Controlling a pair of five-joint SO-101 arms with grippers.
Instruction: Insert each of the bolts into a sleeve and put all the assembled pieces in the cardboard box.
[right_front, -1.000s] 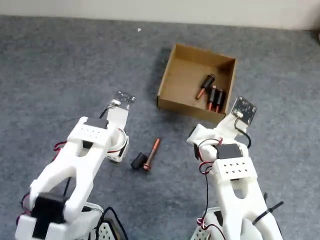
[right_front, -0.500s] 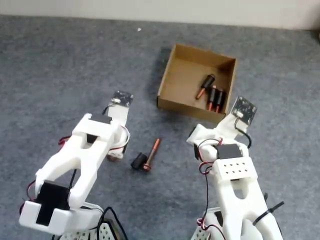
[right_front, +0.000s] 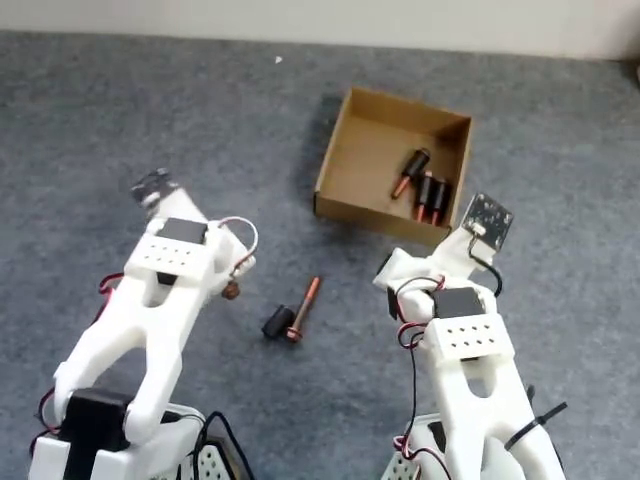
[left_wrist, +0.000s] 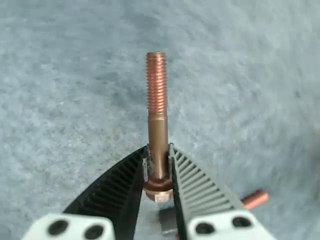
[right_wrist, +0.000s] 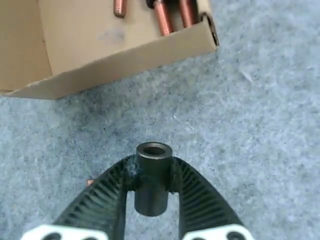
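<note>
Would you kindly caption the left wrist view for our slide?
Left pincer grips a copper bolt near its head, over grey carpet.

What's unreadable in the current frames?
- High view: three copper-and-black pieces in the brown cardboard box, too small to judge bolt seating.
- Right wrist view: box and contents cut off by the top edge.
- Left wrist view: loose copper bolt, mostly hidden behind the left pincer.

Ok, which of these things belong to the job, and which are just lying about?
Job: bolt in the left gripper; sleeve in the right gripper; loose bolt and loose sleeve side by side on the grey carpet; cardboard box holding three assembled pieces.
Just there: the grey carpet.
</note>
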